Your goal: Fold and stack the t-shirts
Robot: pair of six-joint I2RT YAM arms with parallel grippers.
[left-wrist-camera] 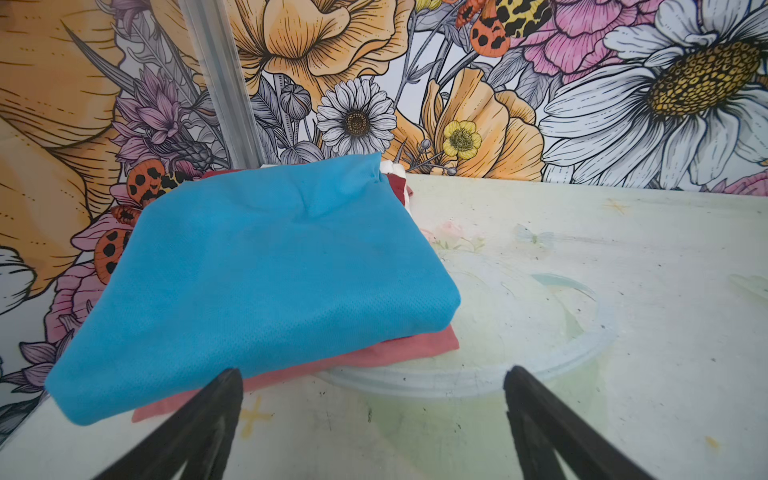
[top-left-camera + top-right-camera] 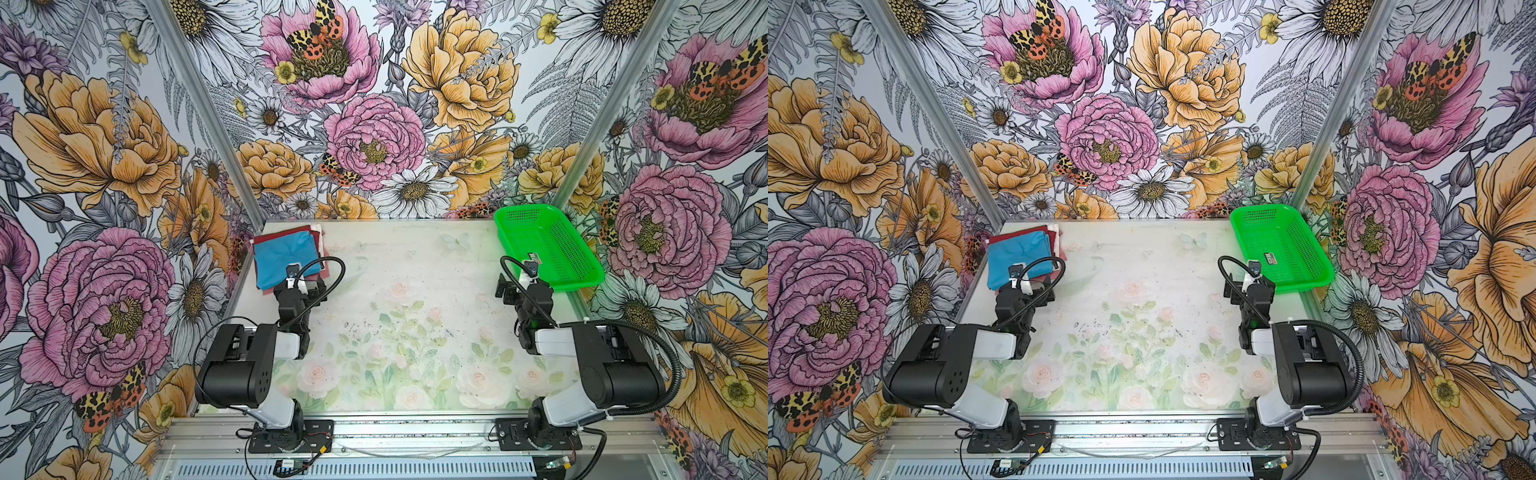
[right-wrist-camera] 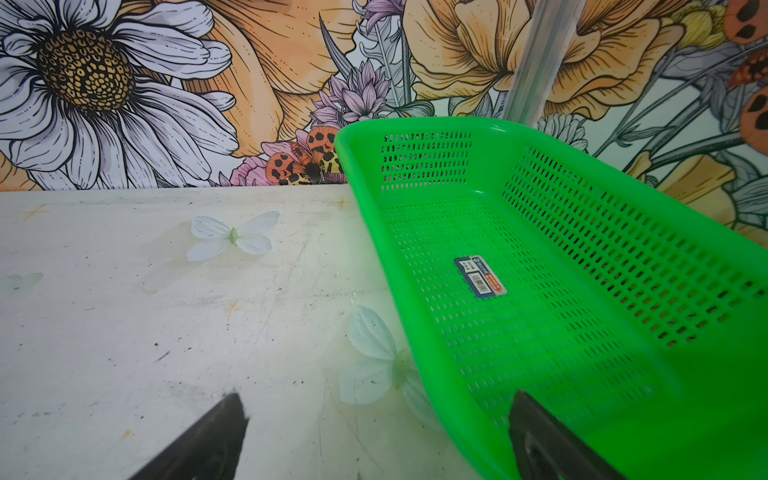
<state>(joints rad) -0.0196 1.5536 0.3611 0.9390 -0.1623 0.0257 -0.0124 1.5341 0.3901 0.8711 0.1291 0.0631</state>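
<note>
Sky-blue t-shirt (image 1: 257, 270) tops the folded stack (image 2: 286, 257); I judge stacking done, left gripper (image 1: 374, 373) and right gripper (image 3: 379, 398) wide, empty, needing only retreat.

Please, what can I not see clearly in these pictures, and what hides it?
- Stack size: in the left wrist view the blue t-shirt covers the rest; only edges of pink t-shirt, maroon t-shirt, white cloth show.
- Label in the green basket: print too small to read in any view.
- Left pincer, right pincer: finger bases cut off by the wrist views' bottom edge.
</note>
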